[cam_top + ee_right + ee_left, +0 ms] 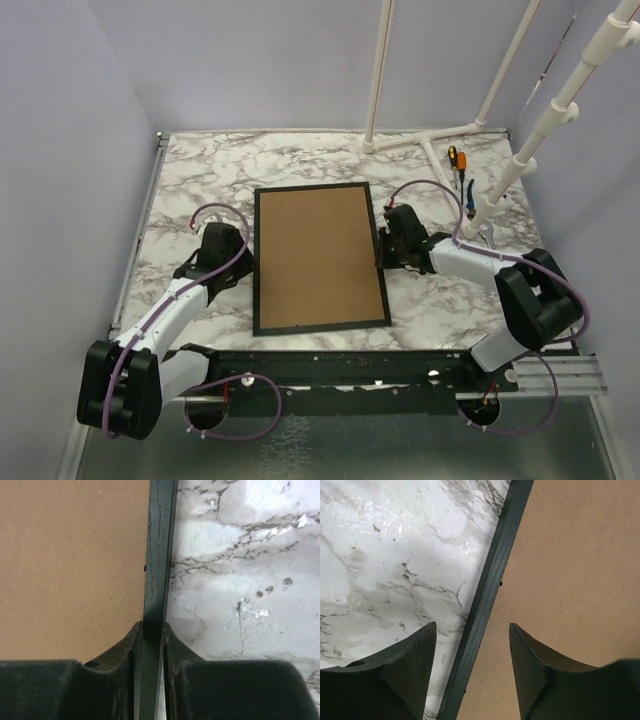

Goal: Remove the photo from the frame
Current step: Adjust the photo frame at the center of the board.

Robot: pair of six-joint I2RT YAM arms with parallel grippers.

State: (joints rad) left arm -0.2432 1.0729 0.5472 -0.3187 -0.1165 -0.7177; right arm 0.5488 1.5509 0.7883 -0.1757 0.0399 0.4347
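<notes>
The frame [320,258] lies face down in the middle of the marble table, its brown fibreboard back up inside a thin black border. The photo is hidden under the backing. My left gripper [243,258] is open at the frame's left side, its jaws straddling the black border [487,605], one over the table and one over the brown back [570,570]. My right gripper [380,252] is shut on the frame's right border [159,570], with the brown back [70,565] on one side of it.
The marble table [200,180] has a white pipe stand [430,140] at the back right. Screwdrivers with an orange handle [452,158] and dark handles lie at the right near a white pole [520,160]. A black rail [330,365] runs along the near edge.
</notes>
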